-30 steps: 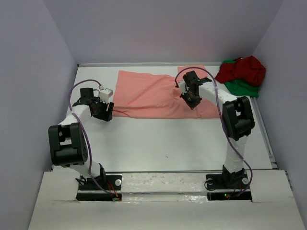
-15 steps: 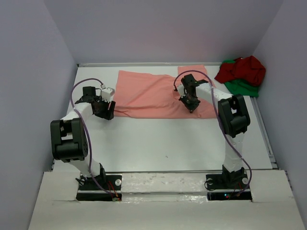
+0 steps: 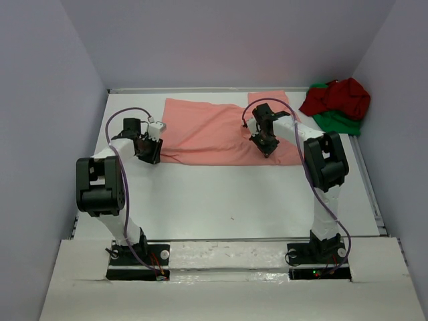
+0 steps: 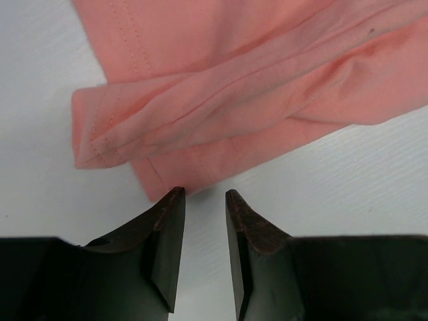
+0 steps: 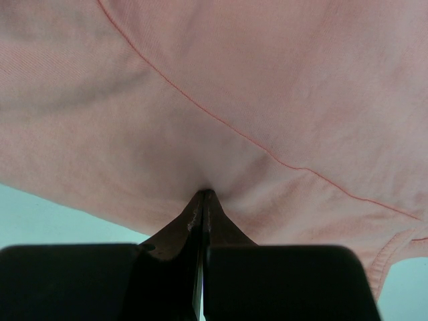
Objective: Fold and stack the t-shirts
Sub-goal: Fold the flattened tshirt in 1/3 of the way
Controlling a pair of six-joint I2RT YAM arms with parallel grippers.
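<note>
Salmon-pink shirt (image 3: 207, 130) flat, edge doubled — red shirt (image 3: 341, 97), green shirt (image 3: 341, 124) bunched, perhaps tangled.

Top external: fixed high at near edge, looks down over whole table (image 3: 234, 194). Left wrist, right wrist: very close, low, facing salmon-pink t-shirt (image 3: 200, 130) near hem; shirt shared by all three.

No legible writing in any view.
Nothing to read on the plain salmon-pink cloth t-shirt (image 3: 207, 127), the crumpled dark red cloth t-shirt (image 3: 341, 95), the bright green cloth t-shirt (image 3: 338, 122) or the white desk (image 3: 227, 194); only plain stitching along the pink hem, seen close up.
</note>
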